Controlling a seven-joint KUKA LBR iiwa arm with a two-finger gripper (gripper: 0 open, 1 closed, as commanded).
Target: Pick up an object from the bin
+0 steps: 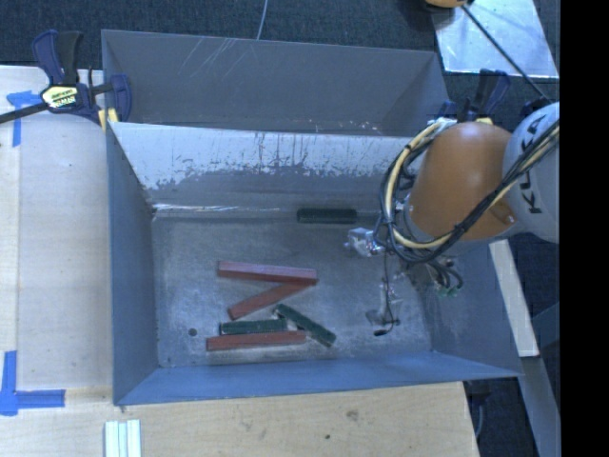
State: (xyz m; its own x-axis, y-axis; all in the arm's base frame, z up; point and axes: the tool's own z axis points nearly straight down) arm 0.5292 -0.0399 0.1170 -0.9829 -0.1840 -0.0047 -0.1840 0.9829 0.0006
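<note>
Dark block (326, 215) lies against back wall (276, 160), behind gripper (383, 327) and to view-left of it, apart. Loose heap further view-left of gripper: long red-brown bar (266, 272) rearmost, tilted red-brown bar (269, 301) next, dark green bar (252, 327), tilted green bar (306, 324) nearest gripper, front red-brown bar (255, 343).

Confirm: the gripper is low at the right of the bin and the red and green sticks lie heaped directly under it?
Not under it. The camera view shows the gripper low at the right of the bin, but the red and green sticks lie heaped leftward, apart from it.
</note>
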